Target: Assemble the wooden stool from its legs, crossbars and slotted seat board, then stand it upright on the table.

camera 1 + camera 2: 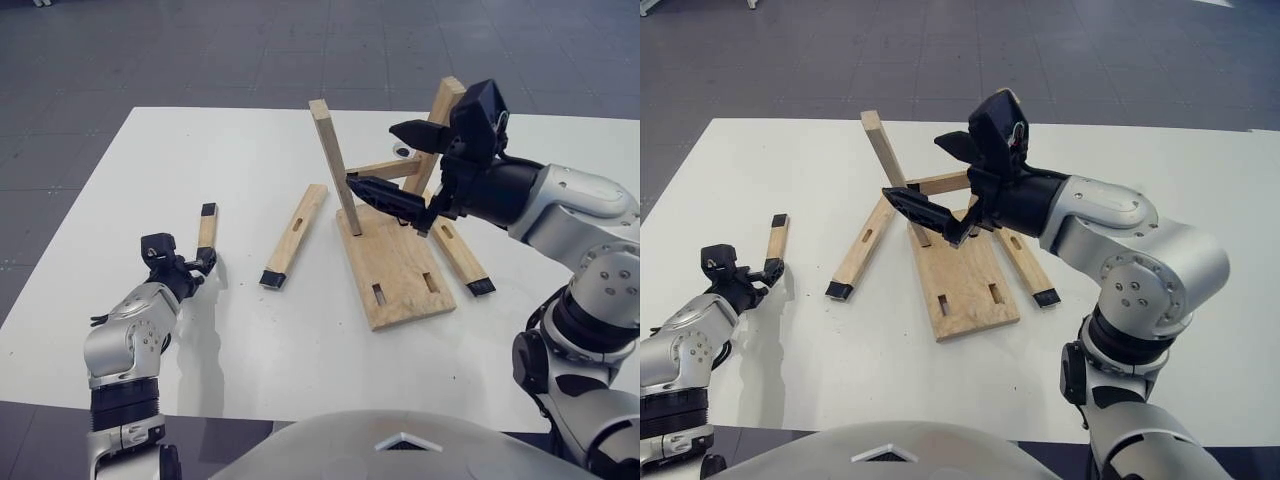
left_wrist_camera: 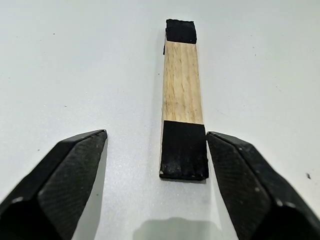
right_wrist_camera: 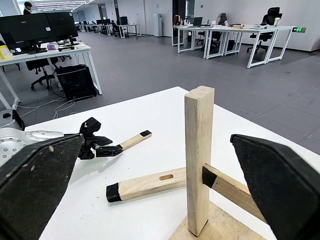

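Left wrist view: I am holding my left gripper (image 2: 156,134) spread, its fingertips flanking the black-capped end of a short crossbar (image 2: 182,85) lying on the white table (image 1: 250,340). My right gripper (image 3: 157,139) is gaping wide in front of a leg (image 3: 199,160) standing upright on the flat-lying slotted seat board (image 1: 400,280).

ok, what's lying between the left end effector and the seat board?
A loose slotted leg lies flat between the left end effector and the seat board, clear in the left eye view.
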Motion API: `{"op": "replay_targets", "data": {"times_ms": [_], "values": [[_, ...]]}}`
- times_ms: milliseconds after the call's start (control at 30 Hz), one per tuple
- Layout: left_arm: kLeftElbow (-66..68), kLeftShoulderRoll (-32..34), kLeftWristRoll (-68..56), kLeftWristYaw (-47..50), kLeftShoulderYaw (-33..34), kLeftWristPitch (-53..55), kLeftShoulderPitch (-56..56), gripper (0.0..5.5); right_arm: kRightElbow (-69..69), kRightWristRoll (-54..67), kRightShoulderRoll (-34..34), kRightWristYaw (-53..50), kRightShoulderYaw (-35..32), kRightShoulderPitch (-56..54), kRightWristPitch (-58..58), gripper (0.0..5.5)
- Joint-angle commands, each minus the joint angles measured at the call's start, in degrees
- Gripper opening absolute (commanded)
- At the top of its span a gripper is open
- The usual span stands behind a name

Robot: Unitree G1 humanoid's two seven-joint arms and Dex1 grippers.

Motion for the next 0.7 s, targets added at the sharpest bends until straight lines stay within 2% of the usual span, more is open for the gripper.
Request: {"op": "replay_targets", "data": {"times_ms": [33,133,533,633,700], "values": [[9.63,-1.83,2.67,-3.60,-3.40,-0.71,-1.45,3.60,0.12,1.45,0.59,-2.44,-0.99,-2.07,0.81,5.49],[12.71,-2.68,3.78,-5.88,-4.68,-1.56,-2.55,3.08,0.51,1.99,0.34,-3.83,-1.86,-3.48,0.89,5.50],[15.95,-5.55,6.23,-8.89,-5.55,-3.19,4.74,1.38,6.35,4.98,0.69,-10.97,-7.70,-16.00,1.44,5.50],[15.81,-6.76,6.11,-8.08,-5.22,-4.52,5.58,1.31,8.72,3.78,1.27,-13.98,-9.61,-18.14,0.38,5.50],[11.66,-7.86,4.49,-5.19,-1.63,-6.04,3.98,1.31,11.37,2.40,1.77,-16.64,-10.89,-19.74,-0.91,5.50]]}}
